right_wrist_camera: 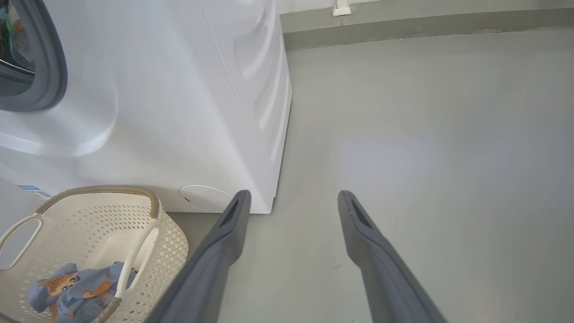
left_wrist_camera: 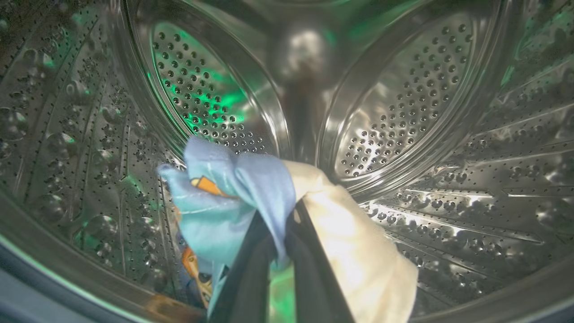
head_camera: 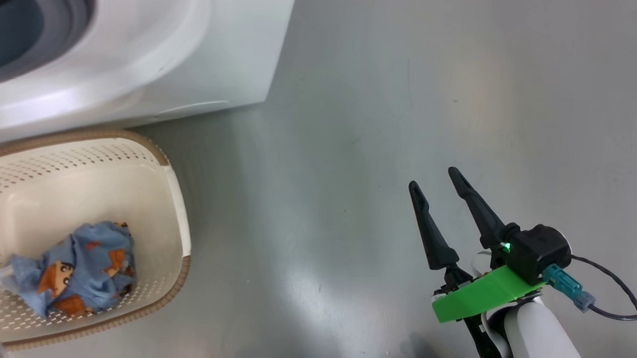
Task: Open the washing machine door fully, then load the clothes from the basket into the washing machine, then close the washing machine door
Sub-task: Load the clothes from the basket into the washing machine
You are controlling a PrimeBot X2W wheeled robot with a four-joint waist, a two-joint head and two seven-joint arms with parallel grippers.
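My left gripper (left_wrist_camera: 281, 224) is inside the steel drum (left_wrist_camera: 403, 103) of the washing machine (head_camera: 158, 62), shut on a light-blue and cream garment (left_wrist_camera: 242, 197) that hangs over its fingers. Another of the clothes (head_camera: 79, 268), blue with orange-brown prints, lies crumpled in the cream perforated basket (head_camera: 175, 195) on the floor in front of the machine. That garment (right_wrist_camera: 74, 289) and the basket (right_wrist_camera: 170, 242) show again at the lower left of the right wrist view. My right gripper (head_camera: 433, 177) hovers open over bare floor to the right, holding nothing. The washing machine door is out of view.
The grey gasket (right_wrist_camera: 49, 67) rings the machine's opening. The grey floor (head_camera: 406, 97) stretches wide to the right of the machine. A wall base with a white fitting (right_wrist_camera: 341, 8) runs along the back. A dark cable (head_camera: 621, 295) trails from my right wrist.
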